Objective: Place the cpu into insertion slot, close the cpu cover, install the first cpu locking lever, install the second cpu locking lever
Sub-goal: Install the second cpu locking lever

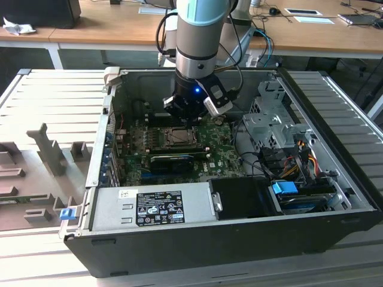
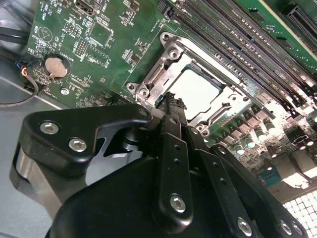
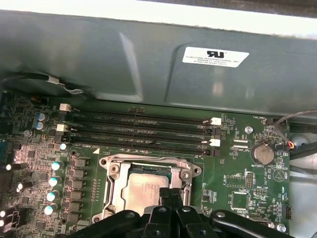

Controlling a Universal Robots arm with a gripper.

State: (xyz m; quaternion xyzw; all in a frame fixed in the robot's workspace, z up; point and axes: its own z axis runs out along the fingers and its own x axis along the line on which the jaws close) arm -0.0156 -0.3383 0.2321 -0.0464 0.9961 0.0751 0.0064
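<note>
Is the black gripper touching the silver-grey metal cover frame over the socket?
Cannot tell. In both wrist views the gripper tips overlap the cover frame edge, but neither contact nor gap shows plainly.

the chip point(image 2: 195, 91) has a smooth, pale metal face with a dull sheen. its cover point(image 2: 163, 74) is bare silvery metal. the hand point(image 2: 171, 106) is matt black with shiny screws. the board point(image 3: 237, 173) is glossy green, the case wall point(image 3: 148, 59) matt grey metal.
</note>
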